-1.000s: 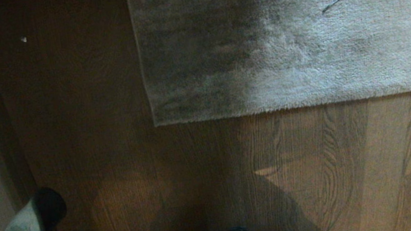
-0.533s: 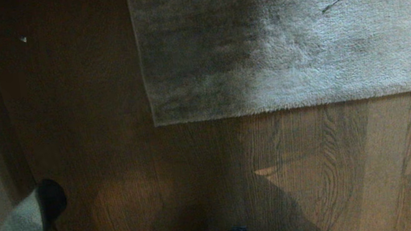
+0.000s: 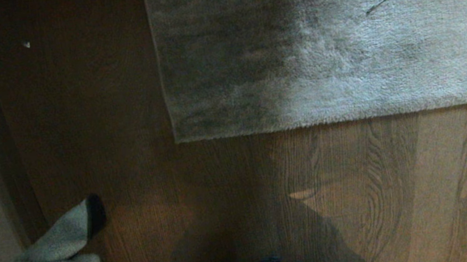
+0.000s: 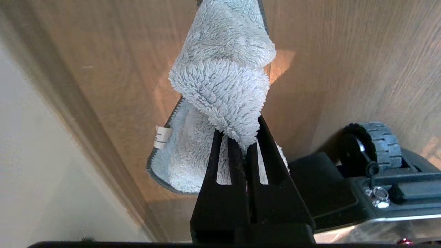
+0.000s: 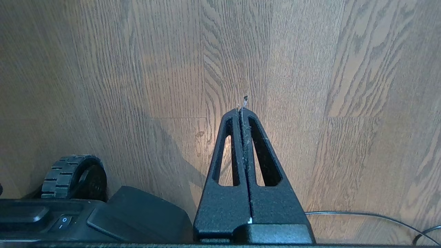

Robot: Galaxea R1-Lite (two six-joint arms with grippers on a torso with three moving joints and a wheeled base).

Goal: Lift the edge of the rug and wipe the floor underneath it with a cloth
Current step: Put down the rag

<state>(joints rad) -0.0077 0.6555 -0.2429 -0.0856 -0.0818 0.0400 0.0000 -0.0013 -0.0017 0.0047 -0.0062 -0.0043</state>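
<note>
Black-fingered left gripper (image 4: 246,137) is clamped tight on a fold of the soft grey-blue microfibre cloth (image 4: 220,82), which hangs above the brown wood-grain plank floor (image 3: 357,196) beside the pale wall. Right gripper (image 5: 243,112) is fully closed, holding nothing, over bare planks. Well apart from the cloth, the grey-beige short-pile rug edge (image 3: 304,123) lies flat, corner included.

The floor (image 3: 357,196) is brown wood-grain plank with swirling grain, the rug (image 3: 361,44) is grey-beige and shadowed darker on its left part, the fluffy cloth (image 4: 220,82) is light grey-blue with a darker grey hem, and both end effectors are black.
</note>
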